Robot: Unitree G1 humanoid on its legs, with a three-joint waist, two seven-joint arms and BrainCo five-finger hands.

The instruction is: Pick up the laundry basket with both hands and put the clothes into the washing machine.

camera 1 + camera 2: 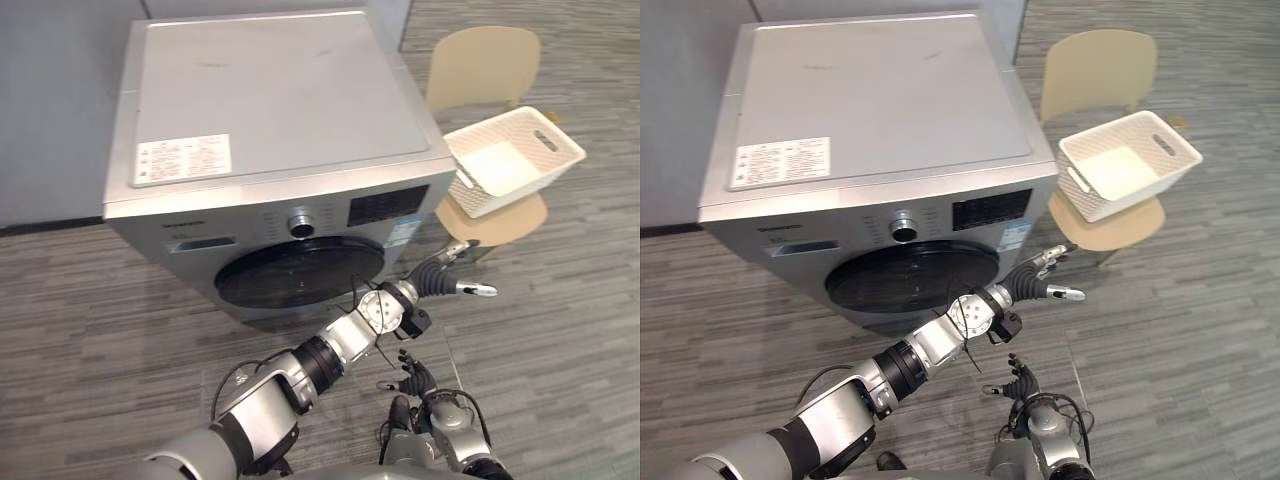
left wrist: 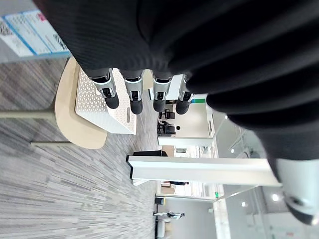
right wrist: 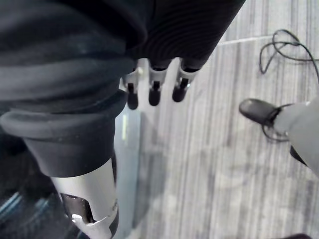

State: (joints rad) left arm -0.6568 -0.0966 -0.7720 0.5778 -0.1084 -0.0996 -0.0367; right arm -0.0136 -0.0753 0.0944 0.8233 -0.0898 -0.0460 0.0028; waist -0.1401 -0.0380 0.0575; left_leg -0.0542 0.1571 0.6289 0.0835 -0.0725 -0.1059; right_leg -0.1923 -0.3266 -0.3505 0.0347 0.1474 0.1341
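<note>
Laundry basket (image 1: 515, 150), white perforated plastic, stands on a beige chair (image 1: 485, 60) far right; left hand (image 1: 432, 280) and right hand (image 1: 413, 378) are open, empty.

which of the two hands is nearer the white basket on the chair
The left hand, stretched out in front of the washing machine with straight fingers pointing toward the white basket on the chair. The right hand hangs low near the floor.

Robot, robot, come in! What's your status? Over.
Left hand open, out by the washing machine; right hand open, low. Laundry basket on the beige chair, untouched. Nothing seen in the way.
</note>
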